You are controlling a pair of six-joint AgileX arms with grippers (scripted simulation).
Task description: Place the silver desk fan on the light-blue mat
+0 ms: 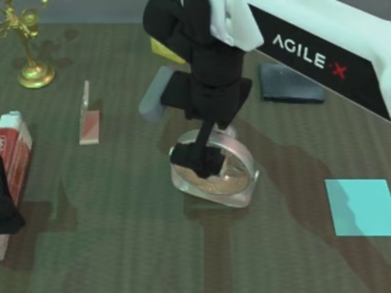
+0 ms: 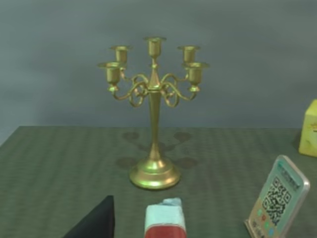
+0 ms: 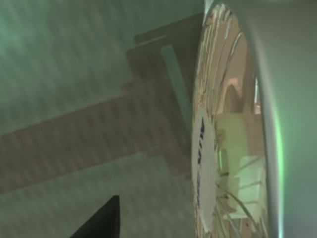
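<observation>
Right claw [image 1: 197, 157] sits at the silver desk fan [image 1: 229, 174], mid-table.

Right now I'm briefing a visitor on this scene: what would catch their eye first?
The right gripper reaches down onto the silver desk fan at the table's middle. The light-blue mat lies bare at the right edge. A gold candelabra stands at the far left corner, near the parked left arm.

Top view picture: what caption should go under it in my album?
Right gripper reaching down onto the silver desk fan, far from the light-blue mat.
</observation>
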